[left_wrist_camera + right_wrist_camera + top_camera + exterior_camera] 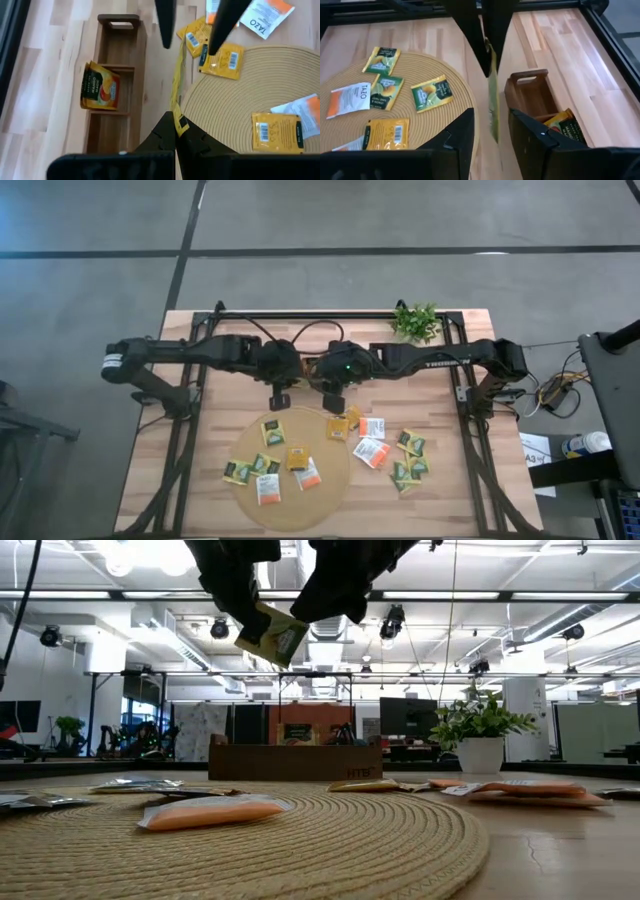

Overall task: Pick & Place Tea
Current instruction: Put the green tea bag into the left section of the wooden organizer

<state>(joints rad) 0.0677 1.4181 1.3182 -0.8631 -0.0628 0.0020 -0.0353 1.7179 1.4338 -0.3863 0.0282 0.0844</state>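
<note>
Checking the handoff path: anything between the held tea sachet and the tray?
Nothing visible. The left gripper holds the yellow sachet edge-on in the air; the right gripper is open around its lower end. The tray lies beside them, with one sachet already in its middle compartment and the end compartment free.

From above, both dark arms cover the dark brown wooden tray [318,385], so we cannot see its compartments there. In the right wrist view the tray [532,95] runs under that arm's own fingers, and the yellow sachet lying inside it [565,125] shows only a corner. The thin yellow sachet held edge-on [176,95] hides its printed face from both wrist cameras. At table height, the arms leave the top edge, and print on the flat sachets [210,812] is unreadable.
</note>
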